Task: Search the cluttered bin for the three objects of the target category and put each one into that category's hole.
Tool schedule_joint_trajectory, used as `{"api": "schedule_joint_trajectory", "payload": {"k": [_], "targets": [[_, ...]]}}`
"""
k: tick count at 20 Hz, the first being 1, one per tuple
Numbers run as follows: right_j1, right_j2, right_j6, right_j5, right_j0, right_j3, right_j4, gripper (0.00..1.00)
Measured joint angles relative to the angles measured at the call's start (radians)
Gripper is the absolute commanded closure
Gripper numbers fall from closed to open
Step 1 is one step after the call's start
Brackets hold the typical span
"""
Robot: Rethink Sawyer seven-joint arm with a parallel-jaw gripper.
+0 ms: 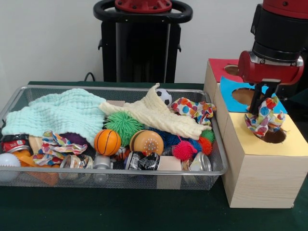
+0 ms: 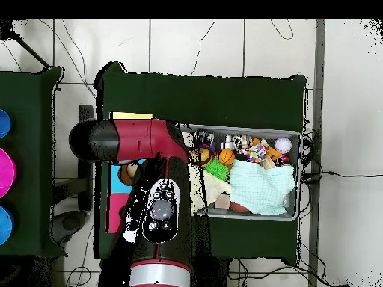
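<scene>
Nearest in the front view, the wire bin (image 1: 219, 159) sits on the green tabletop (image 1: 120, 211), crammed full. Along its front edge lie a white ball (image 1: 8, 160), small jars (image 1: 101, 162) and a dark can (image 1: 143, 161). Just behind them are a mini basketball (image 1: 107, 142), a toy burger, a pink spiky ball (image 1: 184, 150) and a colourful scrunchie (image 1: 54, 144). A green spiky ball (image 1: 123, 125) sits further in. A mint cloth (image 1: 60, 114) covers the left half, and a cream cloth (image 1: 156, 115) drapes across the middle, hiding whatever lies under it. Another patterned scrunchie (image 1: 192, 109) rests near the back right, beside a small soccer ball (image 1: 164, 96).

Right of the bin, just beside it, stands a wooden box (image 1: 260, 178) with yellow, blue and red panels on top, each with a hole. The end effector (image 1: 262, 107) hangs over the yellow panel's hole (image 1: 275, 136), clamped on a polka-dot scrunchie (image 1: 263, 118) dangling just above the opening. The arm (image 2: 161, 202) blocks most of the box from overhead.
</scene>
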Motion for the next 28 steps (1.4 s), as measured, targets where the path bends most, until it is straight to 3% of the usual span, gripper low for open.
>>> {"api": "schedule_joint_trajectory", "payload": {"k": [28], "targets": [[0.017,0.0,0.0,0.0,0.008,-0.008,0.01,1.0]]}}
